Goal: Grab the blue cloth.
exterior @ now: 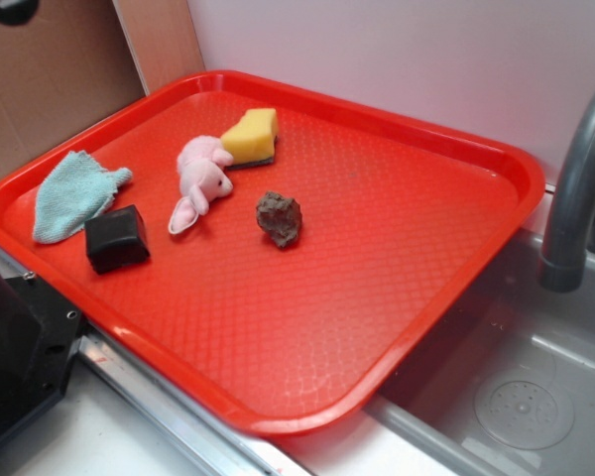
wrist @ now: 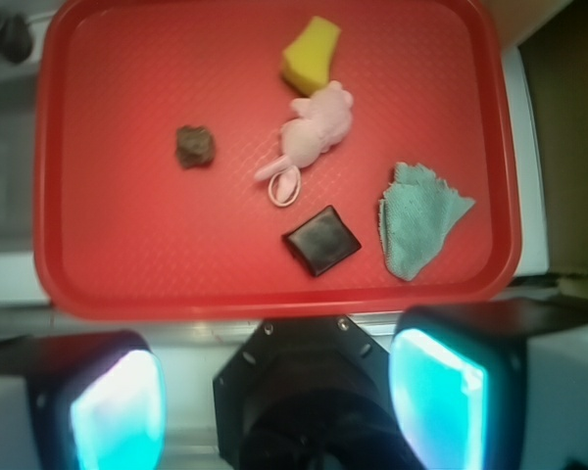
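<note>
The blue cloth [exterior: 74, 193] lies flat in the left corner of the red tray [exterior: 397, 327], beside a black block [exterior: 117, 238]. In the wrist view the blue cloth [wrist: 419, 217] sits at the right of the tray [wrist: 127, 245], just right of the block [wrist: 321, 240]. My gripper [wrist: 279, 406] hangs high above the tray's near edge, far from the cloth. Its cyan pads [wrist: 436, 401] stand wide apart with nothing between them.
A pink plush toy [exterior: 200, 178], a yellow sponge wedge [exterior: 250, 136] and a brown lump [exterior: 279, 218] lie on the tray. The robot's black base [exterior: 15, 347] is at the front left. A grey faucet [exterior: 575, 198] rises over the sink [exterior: 516, 377] at right.
</note>
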Robot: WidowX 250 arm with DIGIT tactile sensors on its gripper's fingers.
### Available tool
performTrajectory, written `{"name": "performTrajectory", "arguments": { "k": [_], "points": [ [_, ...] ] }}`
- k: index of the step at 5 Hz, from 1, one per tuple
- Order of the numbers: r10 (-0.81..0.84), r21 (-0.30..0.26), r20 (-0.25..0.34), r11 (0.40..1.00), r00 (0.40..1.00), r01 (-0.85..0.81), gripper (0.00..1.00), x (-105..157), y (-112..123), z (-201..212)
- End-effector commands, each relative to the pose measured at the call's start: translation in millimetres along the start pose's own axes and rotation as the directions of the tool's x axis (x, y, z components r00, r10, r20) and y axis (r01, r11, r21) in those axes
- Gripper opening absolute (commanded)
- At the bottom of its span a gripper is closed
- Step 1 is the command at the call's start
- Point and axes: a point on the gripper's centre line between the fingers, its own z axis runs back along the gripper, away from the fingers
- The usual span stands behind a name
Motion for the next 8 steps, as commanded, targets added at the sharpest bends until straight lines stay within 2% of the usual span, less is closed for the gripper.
{"name": "performTrajectory", "arguments": {
  "k": [1,2,3,4,5,7,8],
  "points": [
    [0.215,-0.01,0.072,0.977,0.974,-0.215,1.0,15.8,49.8,-40.1],
    [0.275,0.006,0.105,0.961,0.956,-0.277,1.0,24.0,81.0,-60.8],
    [0.33,0.111,0.134,0.932,0.934,-0.345,1.0,30.3,108.3,-92.5],
    [0.358,0.097,0.111,0.924,0.927,-0.369,1.0,32.6,121.3,-120.9],
    [0.328,-0.031,0.013,0.944,0.945,-0.327,1.0,36.6,125.3,-165.5],
    [0.261,-0.058,-0.074,0.962,0.962,-0.266,1.0,33.0,104.9,-204.4],
    [0.231,-0.084,-0.088,0.968,0.969,-0.238,1.0,31.8,97.1,-211.2]
  ]
}}
